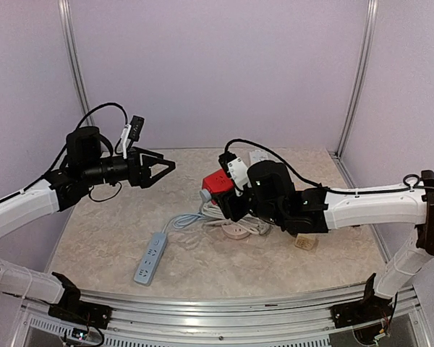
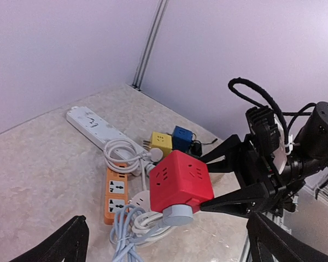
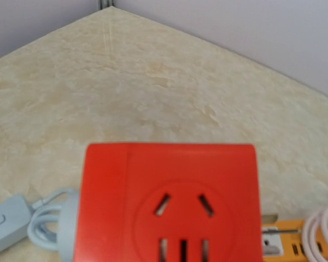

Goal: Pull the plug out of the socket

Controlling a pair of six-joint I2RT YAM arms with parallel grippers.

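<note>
Overhead view used as the dial, far wall at 12 o'clock.

1. Left gripper (image 1: 163,173): raised off the table (image 1: 202,267) at 9 o'clock. Its jaws are spread wide with nothing between them, and they point toward the centre.
2. Right gripper (image 2: 205,184): reaches in from 3 o'clock. Its two black fingers (image 2: 229,201) are closed on opposite sides of the red socket cube (image 2: 180,177).
3. Red socket cube: near the centre of the dial, above a pile of coiled white cable (image 2: 126,226).
4. Grey plug (image 2: 177,214): seated against the cube's face at 7 o'clock, flush with it and not separated. Its pale cord (image 1: 181,220) runs toward 7 o'clock to a pale blue power strip (image 1: 150,258) lying flat on the table.
5. Other items, seen by the left wrist camera behind the red cube: orange strip (image 2: 115,194), white strip (image 2: 93,124), yellow cube (image 2: 160,143) and blue cube (image 2: 182,136) just beside each other.
</note>
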